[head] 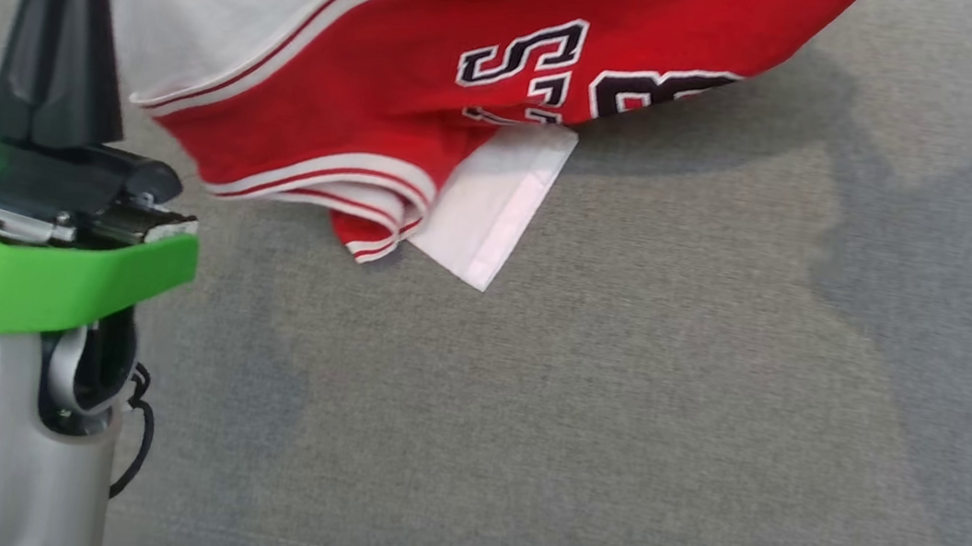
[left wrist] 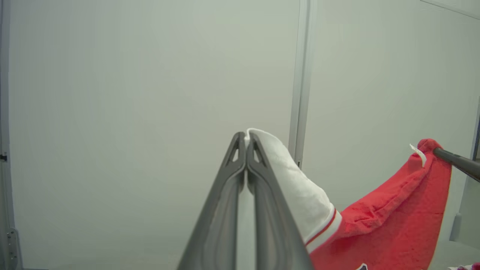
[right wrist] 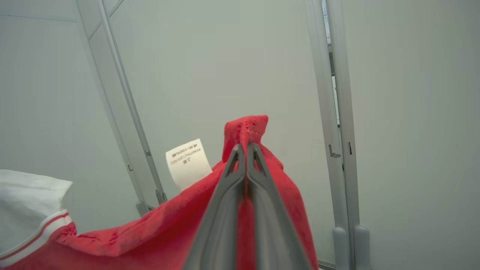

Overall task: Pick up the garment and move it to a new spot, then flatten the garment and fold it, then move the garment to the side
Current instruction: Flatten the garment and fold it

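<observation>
Between left claw [left wrist: 246, 137] and right claw [right wrist: 246, 148], garment [head: 361, 81], corner in each.

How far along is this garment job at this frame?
Done: the pick-up; the red and white fabric jersey hangs raised over the grey cloth surface. In hand: the left claw is shut on its white edge, the right claw on a red edge, stretching it between them. Left: setting it down at a new spot, flattening, folding, moving it aside; it hangs crumpled, unfolded.
</observation>
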You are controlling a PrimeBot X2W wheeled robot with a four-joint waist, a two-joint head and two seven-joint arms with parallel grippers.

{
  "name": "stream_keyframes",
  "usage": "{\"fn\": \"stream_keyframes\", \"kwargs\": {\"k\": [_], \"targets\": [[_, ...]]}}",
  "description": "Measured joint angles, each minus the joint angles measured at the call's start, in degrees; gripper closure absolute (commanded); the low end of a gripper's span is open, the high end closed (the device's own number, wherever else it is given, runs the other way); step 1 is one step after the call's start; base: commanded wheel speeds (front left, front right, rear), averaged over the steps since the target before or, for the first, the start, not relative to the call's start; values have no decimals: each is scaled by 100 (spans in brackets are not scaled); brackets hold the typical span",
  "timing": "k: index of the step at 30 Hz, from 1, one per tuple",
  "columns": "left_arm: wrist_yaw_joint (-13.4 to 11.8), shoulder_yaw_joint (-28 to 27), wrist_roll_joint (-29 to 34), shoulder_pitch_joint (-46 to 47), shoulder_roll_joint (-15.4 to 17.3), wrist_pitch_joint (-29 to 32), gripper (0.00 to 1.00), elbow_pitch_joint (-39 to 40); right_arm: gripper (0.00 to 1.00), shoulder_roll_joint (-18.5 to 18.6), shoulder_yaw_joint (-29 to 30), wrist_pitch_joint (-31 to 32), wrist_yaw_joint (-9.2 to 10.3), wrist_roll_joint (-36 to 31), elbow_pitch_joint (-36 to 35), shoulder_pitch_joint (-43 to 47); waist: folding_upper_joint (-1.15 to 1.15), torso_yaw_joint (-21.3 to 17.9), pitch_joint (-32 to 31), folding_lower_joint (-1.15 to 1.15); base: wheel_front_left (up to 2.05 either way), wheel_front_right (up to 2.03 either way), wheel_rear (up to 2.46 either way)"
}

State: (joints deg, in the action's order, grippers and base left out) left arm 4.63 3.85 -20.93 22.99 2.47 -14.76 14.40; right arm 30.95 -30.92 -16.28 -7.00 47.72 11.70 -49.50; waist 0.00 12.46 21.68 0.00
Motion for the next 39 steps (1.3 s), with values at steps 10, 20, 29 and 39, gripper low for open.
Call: {"fn": "stream_keyframes", "kwargs": {"k": [10, 20, 29, 39], "targets": [[97, -219, 54, 9, 259, -2, 100, 534, 100, -459, 1394, 120, 113, -398, -1390, 390, 0, -568, -533, 0, 0, 0, 0], [118, -579, 94, 196, 279, -23, 100, 1718, 100, -588, 2022, 120, 113, -1021, -2811, 1227, 0, -1103, -1161, 0, 0, 0, 0], [142, -799, 367, 194, 603, -42, 100, 2758, 100, -588, 2220, 119, 205, -1294, -3743, 2120, 0, -1504, -1621, 0, 0, 0, 0], [132, -622, 99, -442, 525, 464, 100, 2346, 100, -588, 2072, 178, 469, -1169, -3738, 3598, 0, -1733, -1836, 0, 0, 0, 0]]}}
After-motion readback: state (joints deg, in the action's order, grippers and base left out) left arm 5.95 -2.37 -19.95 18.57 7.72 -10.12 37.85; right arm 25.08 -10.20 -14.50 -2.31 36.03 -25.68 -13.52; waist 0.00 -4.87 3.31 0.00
